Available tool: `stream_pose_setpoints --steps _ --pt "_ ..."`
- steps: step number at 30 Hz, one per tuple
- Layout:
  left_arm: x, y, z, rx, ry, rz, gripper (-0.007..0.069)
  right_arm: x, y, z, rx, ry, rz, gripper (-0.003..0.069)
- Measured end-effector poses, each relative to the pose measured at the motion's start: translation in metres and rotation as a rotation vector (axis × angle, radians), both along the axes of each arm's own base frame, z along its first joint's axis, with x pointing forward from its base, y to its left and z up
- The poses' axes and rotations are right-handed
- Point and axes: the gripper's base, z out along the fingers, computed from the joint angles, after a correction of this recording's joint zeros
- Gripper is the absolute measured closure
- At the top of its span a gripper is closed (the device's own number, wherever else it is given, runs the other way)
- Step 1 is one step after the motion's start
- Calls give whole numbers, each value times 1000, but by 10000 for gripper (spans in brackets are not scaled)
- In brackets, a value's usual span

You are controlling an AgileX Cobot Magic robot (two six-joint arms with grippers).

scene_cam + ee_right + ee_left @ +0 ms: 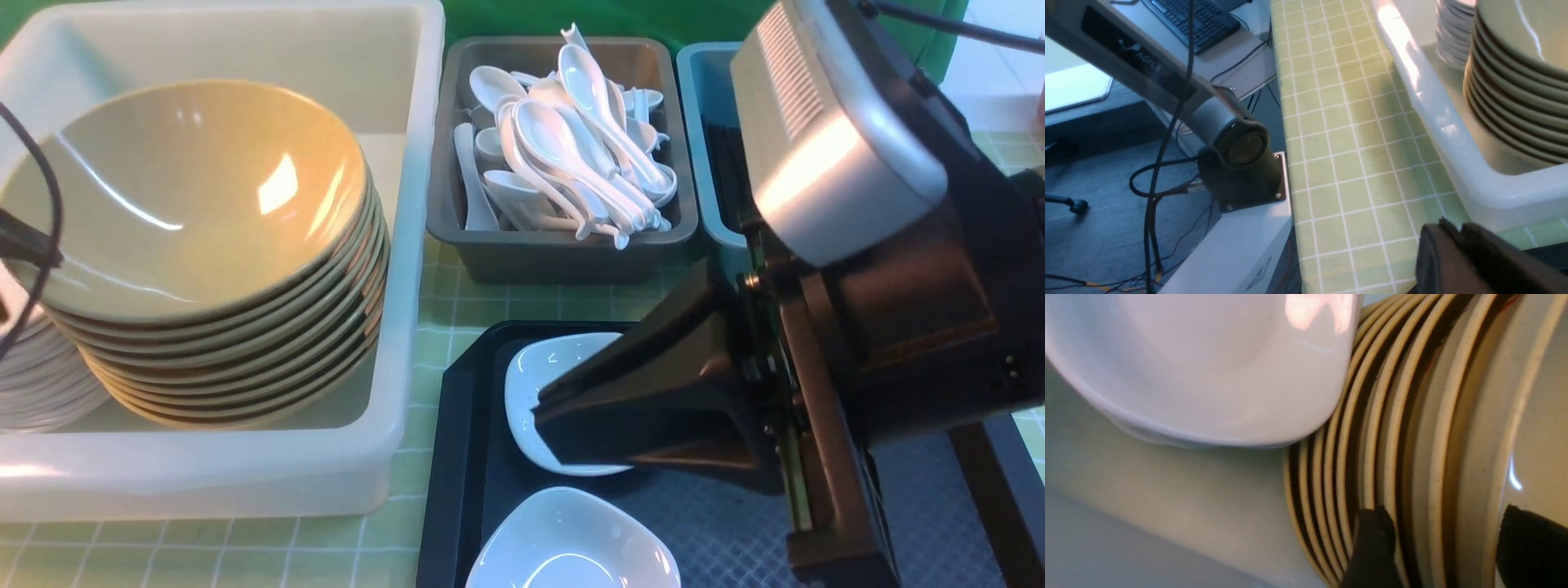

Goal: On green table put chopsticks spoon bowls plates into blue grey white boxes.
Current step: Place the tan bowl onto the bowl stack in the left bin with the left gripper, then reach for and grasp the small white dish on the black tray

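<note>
At far L a large white box (pixel 408 245) is seen on the green table (pixel 522 302). A stack of white plates (pixel 41 384) sits in its L end, and a tall stack of tan bowls (pixel 196 204) is set just beside it, both inside the box. In the L wrist view the left gripper (pixel 1449 543) is held at the bowl stack w/ its fingers (pixel 1372 539) spread apart. Rims of the top few bowls are seen btwn them, but nothing is seen clamped, and contact can't be told. The top plate (pixel 1208 375) is shown touching the side of the bowl stack. Mid-frame, a grey box (pixel 563 257) is filled w/ a heap of white spoons (pixel 563 147). Nearer the robot a black tray (pixel 457 457) is laid on the cloth, and two more white dishes are carried on it, a far dish (pixel 531 384) and a near dish (pixel 571 543), apart from each other. The right gripper (pixel 545 420) is positioned over the far dish w/ jaws pressed together. Nothing is seen held; the tip is well above the dish, not touching it. At R a blue box (pixel 694 106) is mostly hidden behind the R arm, and dark chopsticks (pixel 727 163) are glimpsed inside it.
</note>
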Motion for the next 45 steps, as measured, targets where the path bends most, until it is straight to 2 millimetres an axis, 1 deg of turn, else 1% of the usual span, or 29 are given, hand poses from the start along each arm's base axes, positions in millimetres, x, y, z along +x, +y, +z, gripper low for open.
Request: stream_pose_setpoints --steps 1,3,5,6,8,9,10,12,14,15,16,17,18,19,21,22,24,25,26,30,33,35,36,37,39,41,42,43,45 --pt "-1 1 2 30 18 4 113 2 0 0 -2 23 -35 592" --pt "-2 6 13 87 35 21 11 8 -3 -3 -29 48 -119 582" --pt "-2 8 18 107 38 24 -13 10 -4 -5 -48 56 -152 577" --pt "-4 9 32 141 33 23 -36 17 -6 -11 -102 89 -243 560" --pt "-8 8 45 164 12 11 -38 24 -8 -19 -160 104 -306 542" --pt "-11 4 56 182 -12 -14 -38 30 -9 -25 -207 113 -358 520" --pt "-14 -2 65 200 -42 -53 -38 36 -10 -31 -238 126 -393 503" --pt "-21 -25 81 238 -122 -197 -38 52 -12 -45 -295 175 -478 433" --pt "-30 -52 92 268 -208 -369 -38 66 -16 -56 -323 233 -543 379" --pt "-32 -59 94 268 -226 -402 -38 73 -19 -60 -333 257 -570 358" --pt "-46 -84 101 297 -311 -571 -34 91 -28 -74 -354 323 -644 316" --pt "-55 -99 101 294 -347 -666 -22 103 -35 -82 -358 375 -687 288" --pt "-61 -109 101 293 -367 -730 -18 112 -41 -89 -357 417 -717 275" --pt "-68 -116 99 292 -390 -785 -10 119 -45 -95 -355 442 -729 267" --pt "-86 -137 92 279 -437 -930 25 140 -55 -116 -340 535 -744 253" --pt "-89 -141 88 274 -443 -965 36 146 -57 -125 -333 571 -743 252" --pt "-102 -154 74 270 -460 -1081 74 160 -56 -146 -330 625 -724 249" --pt "-103 -156 71 270 -460 -1100 76 161 -55 -148 -331 629 -722 249" --pt "-107 -163 58 269 -454 -1169 109 170 -53 -168 -342 666 -720 246" --pt "-110 -172 30 265 -410 -1256 169 182 -50 -200 -371 708 -737 246" --pt "-110 -171 16 268 -376 -1264 216 186 -47 -212 -358 739 -748 248" --pt "-110 -171 15 268 -370 -1265 225 186 -46 -215 -353 745 -742 253" --pt "-110 -171 14 268 -369 -1263 246 187 -45 -218 -345 759 -739 272" --pt "-110 -171 14 268 -369 -1263 246 188 -44 -219 -342 763 -739 275" --pt "-110 -171 14 270 -375 -1259 271 190 -42 -226 -326 792 -741 330" --pt "-109 -171 14 270 -383 -1248 290 191 -40 -235 -324 815 -736 420" --pt "-109 -172 14 269 -384 -1245 292 191 -40 -235 -323 817 -736 429" --pt "-108 -172 15 268 -389 -1236 305 192 -40 -237 -319 822 -733 498" --pt "-108 -172 15 266 -391 -1228 307 192 -40 -234 -296 830 -725 570"
